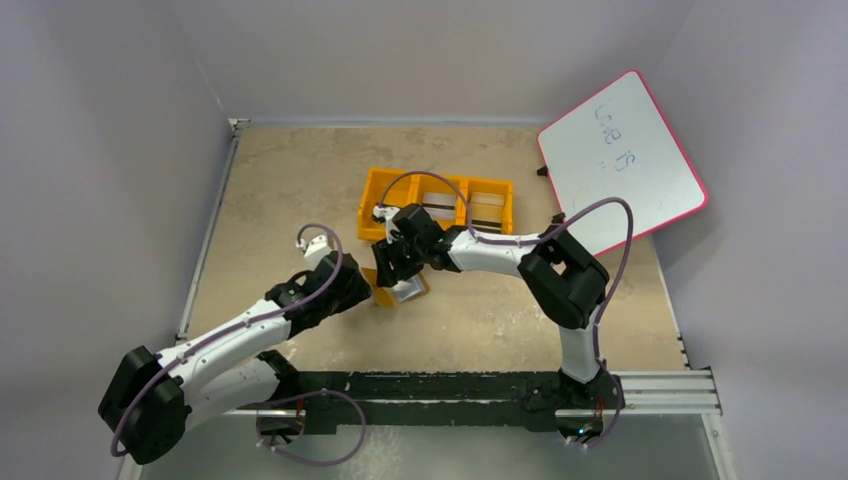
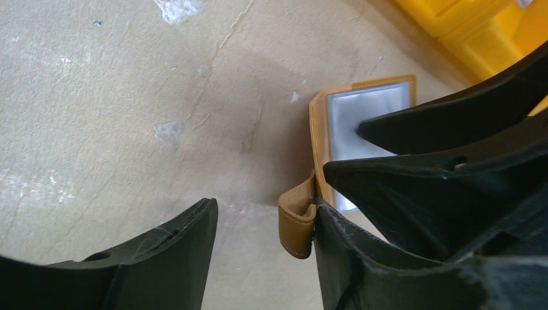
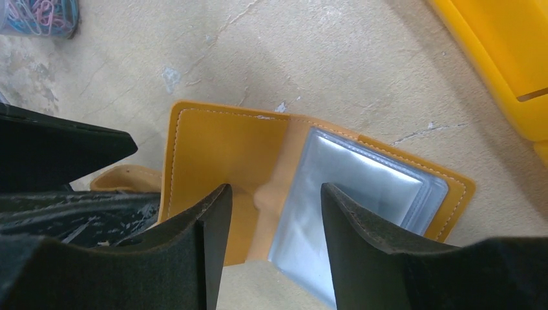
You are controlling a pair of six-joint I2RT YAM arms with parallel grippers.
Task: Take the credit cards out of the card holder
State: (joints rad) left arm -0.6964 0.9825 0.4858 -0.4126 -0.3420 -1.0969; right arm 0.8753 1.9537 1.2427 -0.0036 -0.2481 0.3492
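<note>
Lying open, card holder [image 3: 213,155]: on the table [image 1: 300,170], just on the near side of the orange tray [image 1: 372,200]; tan cover's bare half raised off the table; silvery pocket stack [image 3: 368,187] on the half nearer the tray
Closure strap [image 2: 296,223]: curled up at the holder's edge farthest from the tray
Left gripper [image 2: 265,213]: released; jaws apart, the strap between them and touching one finger; nothing grasped
Right gripper [image 3: 274,194]: released; fingers straddle the holder's fold, low over it; whether they touch it cannot be told
Credit cards: none seen loose near the tray; whether any sit in the pockets cannot be told through the sheen
Progress: holder is open, so access is gained; no card seen drawn out; judged early, with the extraction itself left to do
Next, as a guess: pin one half; pinch a card edge at the pocket mouth
</note>
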